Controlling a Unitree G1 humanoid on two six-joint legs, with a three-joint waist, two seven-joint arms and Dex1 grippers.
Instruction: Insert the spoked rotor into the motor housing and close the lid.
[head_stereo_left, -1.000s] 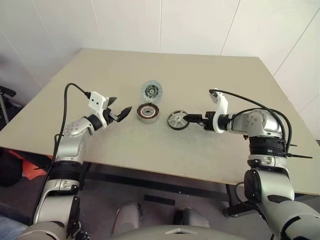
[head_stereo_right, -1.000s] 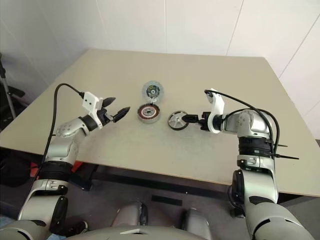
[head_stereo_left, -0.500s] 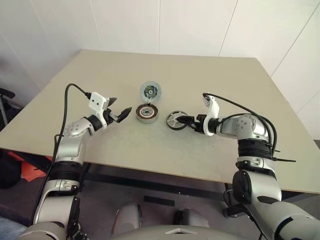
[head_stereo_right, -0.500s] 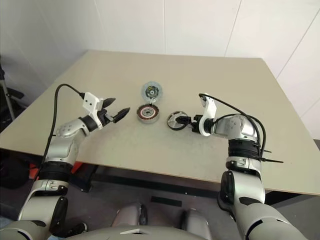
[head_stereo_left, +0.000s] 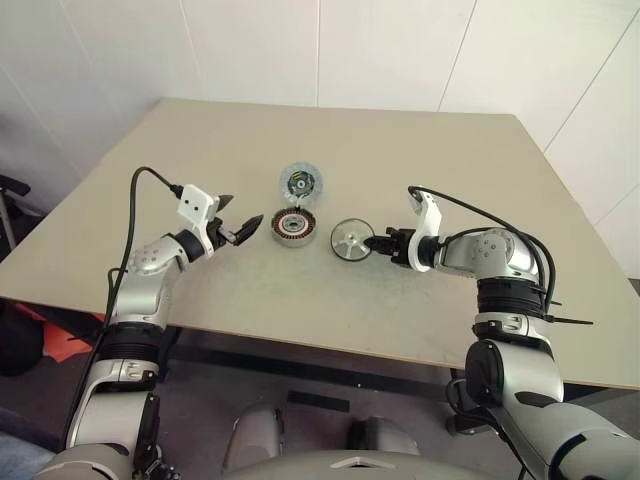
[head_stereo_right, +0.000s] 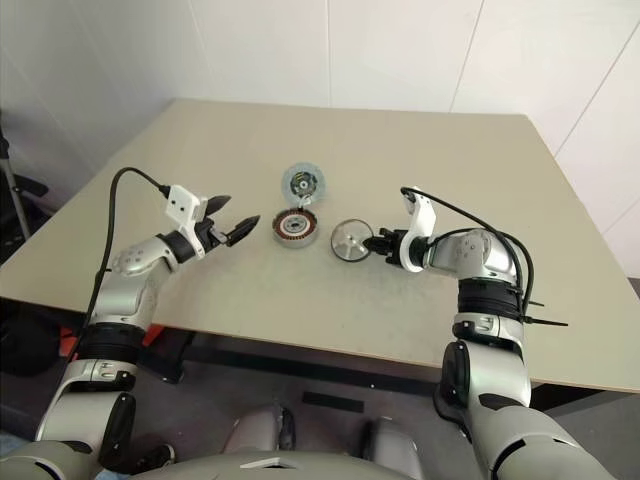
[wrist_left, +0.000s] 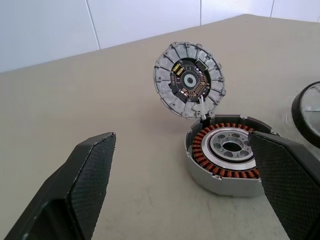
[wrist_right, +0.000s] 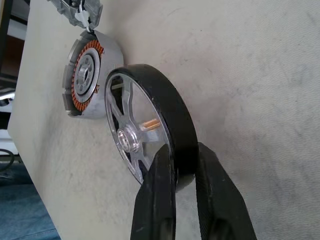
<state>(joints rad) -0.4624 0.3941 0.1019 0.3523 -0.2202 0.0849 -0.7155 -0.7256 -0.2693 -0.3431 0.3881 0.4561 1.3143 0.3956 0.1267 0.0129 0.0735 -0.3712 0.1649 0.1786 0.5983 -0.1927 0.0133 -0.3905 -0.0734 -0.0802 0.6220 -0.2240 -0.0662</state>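
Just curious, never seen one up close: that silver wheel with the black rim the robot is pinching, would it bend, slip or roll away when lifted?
The spoked rotor looks like rigid metal, so it probably won't bend. The right gripper clamps only its smooth black rim, so it might pivot or slip. Being round, it would likely roll across the table if dropped on edge.

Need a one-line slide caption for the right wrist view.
Right gripper pinches the black rim of the spoked rotor, the open motor housing just beyond it on the table.
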